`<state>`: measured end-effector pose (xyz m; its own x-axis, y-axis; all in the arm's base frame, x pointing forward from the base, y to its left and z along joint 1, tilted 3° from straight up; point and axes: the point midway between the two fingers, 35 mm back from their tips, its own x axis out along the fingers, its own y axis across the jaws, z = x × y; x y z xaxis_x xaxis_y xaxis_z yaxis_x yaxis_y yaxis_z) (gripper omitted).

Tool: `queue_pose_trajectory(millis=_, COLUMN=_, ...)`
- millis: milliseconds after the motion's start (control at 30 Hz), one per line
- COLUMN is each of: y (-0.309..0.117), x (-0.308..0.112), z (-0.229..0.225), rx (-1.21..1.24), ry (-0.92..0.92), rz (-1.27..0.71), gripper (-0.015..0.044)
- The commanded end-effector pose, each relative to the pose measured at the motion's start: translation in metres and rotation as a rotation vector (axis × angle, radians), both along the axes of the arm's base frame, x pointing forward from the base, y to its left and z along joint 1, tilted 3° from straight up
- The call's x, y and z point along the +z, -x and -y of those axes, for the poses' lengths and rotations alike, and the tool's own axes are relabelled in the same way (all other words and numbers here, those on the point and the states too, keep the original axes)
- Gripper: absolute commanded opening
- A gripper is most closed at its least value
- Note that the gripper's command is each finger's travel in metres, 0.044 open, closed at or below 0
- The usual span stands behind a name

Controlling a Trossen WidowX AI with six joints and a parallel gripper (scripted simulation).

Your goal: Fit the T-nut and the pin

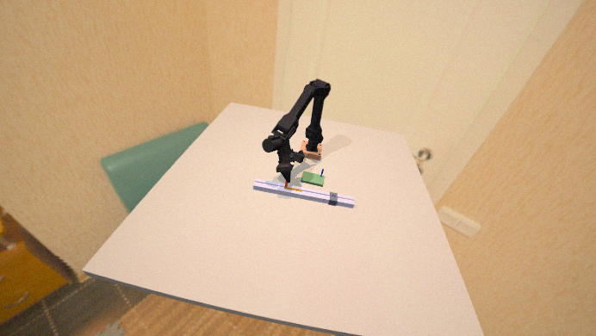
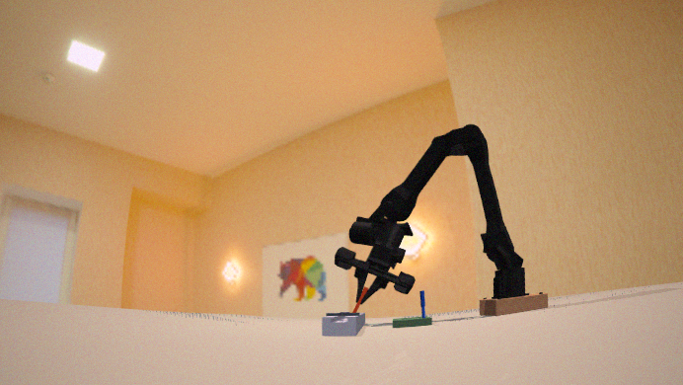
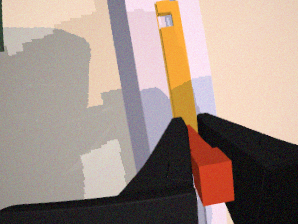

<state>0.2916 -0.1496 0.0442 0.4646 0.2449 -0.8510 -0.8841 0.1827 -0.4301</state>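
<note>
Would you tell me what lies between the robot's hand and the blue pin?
In the top view, the green tray's bare left part lies between the hand and the blue pin, which stands at the tray's right end.

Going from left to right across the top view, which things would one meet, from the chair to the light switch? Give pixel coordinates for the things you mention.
Green chair (image 1: 157, 159), gripper (image 1: 287, 181), green tray (image 1: 312, 179), dark bracket (image 1: 332, 198) (image 2: 341, 314), door handle (image 1: 425, 154), light switch (image 1: 459, 221).
</note>
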Motion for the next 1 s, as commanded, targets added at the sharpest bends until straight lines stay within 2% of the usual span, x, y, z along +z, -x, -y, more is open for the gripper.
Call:
queue_pose_trajectory(millis=0, y=-0.0020, x=0.0016, z=0.0014, rx=-0.003, ry=0.002, rz=-0.008, gripper=-0.0150)
queue_pose_trajectory(millis=967, y=-0.0053, x=0.0028, z=0.0020, rx=0.000, ry=-0.010, rz=-0.070, gripper=-0.0150)
